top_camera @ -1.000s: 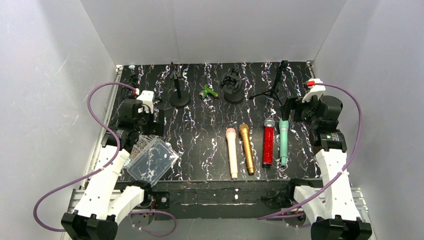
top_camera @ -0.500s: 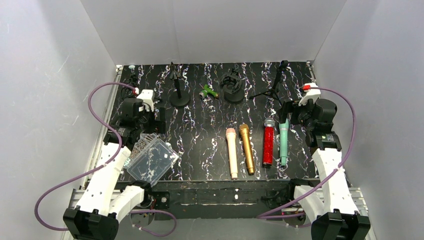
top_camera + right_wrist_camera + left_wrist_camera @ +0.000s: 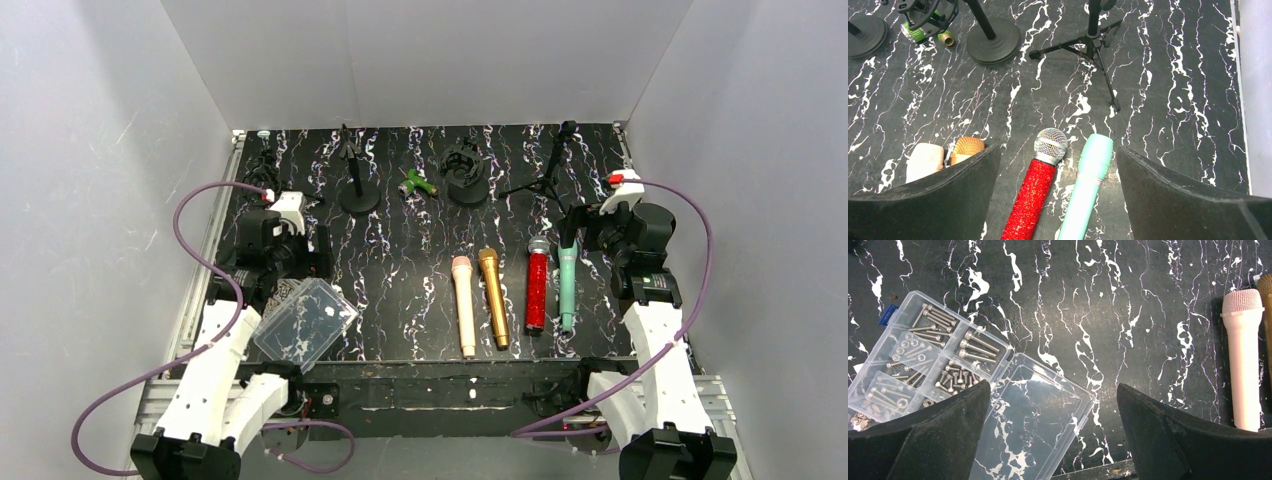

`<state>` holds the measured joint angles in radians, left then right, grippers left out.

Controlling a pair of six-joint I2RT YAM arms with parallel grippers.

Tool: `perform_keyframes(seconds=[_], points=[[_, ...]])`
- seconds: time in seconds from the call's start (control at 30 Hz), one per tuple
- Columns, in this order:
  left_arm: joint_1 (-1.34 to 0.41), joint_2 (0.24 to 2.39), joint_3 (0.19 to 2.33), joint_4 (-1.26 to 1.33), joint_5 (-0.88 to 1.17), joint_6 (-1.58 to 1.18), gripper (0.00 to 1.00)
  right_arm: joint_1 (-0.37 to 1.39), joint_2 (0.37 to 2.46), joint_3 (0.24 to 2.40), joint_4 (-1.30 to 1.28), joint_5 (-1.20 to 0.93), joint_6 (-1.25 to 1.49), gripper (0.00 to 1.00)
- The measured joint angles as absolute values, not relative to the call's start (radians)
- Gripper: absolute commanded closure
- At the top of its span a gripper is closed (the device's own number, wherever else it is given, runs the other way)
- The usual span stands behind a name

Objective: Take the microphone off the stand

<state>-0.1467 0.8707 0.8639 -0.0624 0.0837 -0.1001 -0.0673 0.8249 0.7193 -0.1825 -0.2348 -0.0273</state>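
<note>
Bench (image 3: 400, 270): black marbled top, carrying everything listed below.

Right tool (image 3: 1058, 150): jaws wide, nothing between them. It hangs above the heads of the red microphone (image 3: 1030, 200) and the mint microphone (image 3: 1088, 190) and looks toward the tripod stand (image 3: 1093, 45). Judged to be lined up for a reach to that stand.

Left tool (image 3: 1053, 390): jaws wide and empty, over the open screw box (image 3: 923, 360) at the near left. It is well apart from every stand and is judged parked clear of the work.

Stands: four along the far edge. The tripod stand is on the right, a stand with a cradle mount (image 3: 467, 175) is in the middle, a round-base stand (image 3: 358, 185) is on the left and another dark one is at the far left corner.

Task item: a dark microphone (image 3: 566, 132) appears to sit tilted in the tripod's clip, near the far right corner and not yet removed. Its seating in the clip is too small to confirm.

Loose microphones: pink (image 3: 464, 305), gold (image 3: 492, 298), red and mint lie parallel on the near half, heads away from the arms. The row looks set aside in order, leaving the approach to the tripod open on the right.

Smallest: a green piece (image 3: 417, 184) lies beside the middle stand, its identity unclear.
</note>
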Motion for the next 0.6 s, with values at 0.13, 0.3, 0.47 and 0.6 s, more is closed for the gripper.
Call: perform_keyframes(seconds=[0.13,0.3,0.47,0.6], points=[[-0.131,0.844,0.847,-0.063,0.100,-0.104,0.01,-0.076,0.820,0.713,-0.182,-0.248,-0.027,0.06],[-0.120,0.830,0.844,-0.064,0.102,-0.105,0.01,-0.084,0.809,0.704,-0.179,-0.266,-0.027,0.06],[-0.120,0.829,0.844,-0.065,0.110,-0.105,0.01,-0.090,0.809,0.703,-0.178,-0.270,-0.027,0.06],[-0.117,0.829,0.838,-0.065,0.117,-0.105,0.01,-0.096,0.807,0.703,-0.177,-0.273,-0.027,0.06]])
